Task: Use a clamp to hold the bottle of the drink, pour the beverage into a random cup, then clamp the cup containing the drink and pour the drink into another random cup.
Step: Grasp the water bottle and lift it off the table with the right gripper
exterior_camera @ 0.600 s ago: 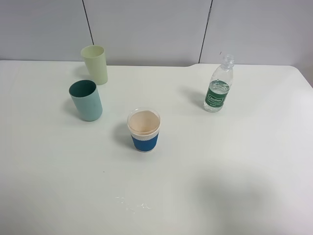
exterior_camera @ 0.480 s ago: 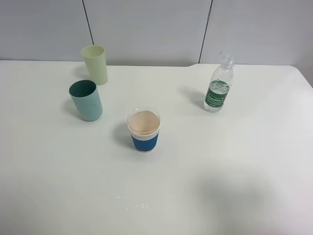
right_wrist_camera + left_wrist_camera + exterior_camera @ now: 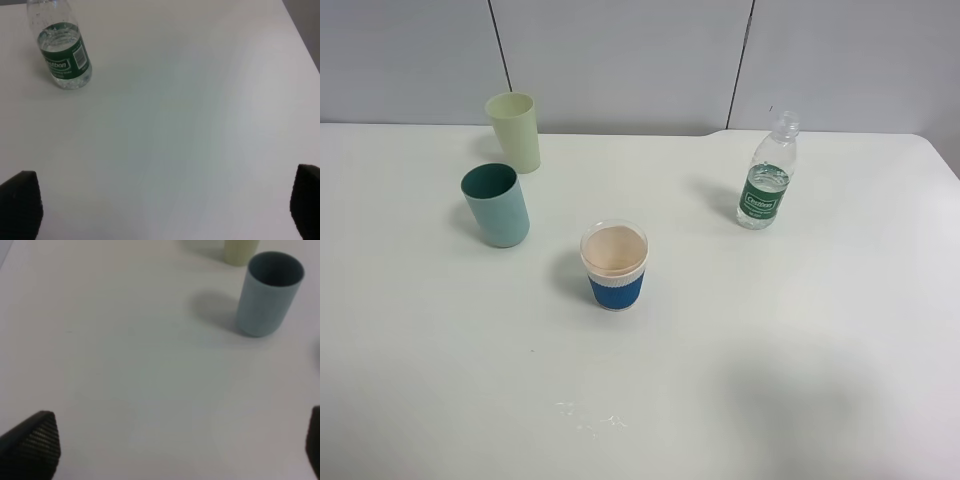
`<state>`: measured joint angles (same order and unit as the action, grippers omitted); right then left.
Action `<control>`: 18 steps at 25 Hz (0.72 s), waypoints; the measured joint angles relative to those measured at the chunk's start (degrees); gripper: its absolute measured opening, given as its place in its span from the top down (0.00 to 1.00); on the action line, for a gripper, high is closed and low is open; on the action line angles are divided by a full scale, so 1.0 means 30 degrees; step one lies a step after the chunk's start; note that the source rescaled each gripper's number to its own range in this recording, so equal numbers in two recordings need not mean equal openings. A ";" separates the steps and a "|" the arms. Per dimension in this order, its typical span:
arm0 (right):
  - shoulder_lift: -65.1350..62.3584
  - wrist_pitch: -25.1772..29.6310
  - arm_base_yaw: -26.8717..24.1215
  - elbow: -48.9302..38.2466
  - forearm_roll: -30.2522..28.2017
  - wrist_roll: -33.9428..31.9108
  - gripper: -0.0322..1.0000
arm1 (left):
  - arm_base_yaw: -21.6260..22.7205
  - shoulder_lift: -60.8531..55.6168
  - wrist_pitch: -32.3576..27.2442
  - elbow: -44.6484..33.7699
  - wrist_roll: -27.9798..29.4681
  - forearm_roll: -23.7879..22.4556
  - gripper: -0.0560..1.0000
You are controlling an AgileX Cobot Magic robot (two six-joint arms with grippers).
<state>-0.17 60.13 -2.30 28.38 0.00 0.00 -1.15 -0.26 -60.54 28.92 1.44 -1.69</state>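
At far right on the tabletop (image 3: 840, 330): water bottle (image 3: 766, 180), upright, untouched. Left jaws and right jaws spread wide, empty. Opening step, seemingly: reach. Next: close right jaws around labelled middle, keeping upright.

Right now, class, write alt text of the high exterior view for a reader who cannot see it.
A white table holds a clear bottle with a green label at right rear and three upright cups: blue-sleeved cup in the middle, teal cup left, pale green cup behind it.

Pale cup (image 3: 241, 251) — cut off above its base; bottle (image 3: 65, 57) — neck cropped; left wrist view soft.
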 joint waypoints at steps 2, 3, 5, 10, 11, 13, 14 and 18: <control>0.0000 0.0000 0.0000 0.0000 0.0000 0.0000 0.00 | 0.0000 0.0000 0.0000 0.0000 0.0000 0.0000 0.00; 0.0000 0.0000 0.0000 0.0000 0.0000 0.0000 0.00 | 0.0000 0.0000 0.0000 0.0000 0.0000 0.0000 0.00; 0.0000 0.0000 0.0000 0.0000 0.0000 0.0000 0.00 | 0.0000 0.0000 0.0000 0.0000 0.0000 0.0000 0.00; 0.0000 0.0000 0.0000 0.0000 0.0000 0.0000 0.00 | 0.0000 0.0000 0.0000 0.0000 0.0000 0.0000 0.00; 0.0000 0.0000 0.0000 0.0000 0.0000 0.0000 0.00 | 0.0000 0.0000 0.0000 0.0000 0.0000 0.0000 0.00; 0.0000 0.0000 0.0000 0.0000 0.0000 0.0000 0.00 | 0.0000 0.0000 0.0000 0.0000 0.0000 0.0000 0.00; 0.0000 0.0000 0.0000 0.0000 0.0000 0.0000 0.00 | 0.0000 0.0000 0.0000 0.0000 0.0000 0.0000 0.00; 0.0000 0.0000 0.0000 0.0000 0.0000 0.0000 0.00 | 0.0000 0.0000 0.0000 0.0000 0.0000 0.0000 0.00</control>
<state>-0.17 60.13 -2.30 28.38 0.00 0.00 -1.15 -0.26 -60.54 28.92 1.44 -1.69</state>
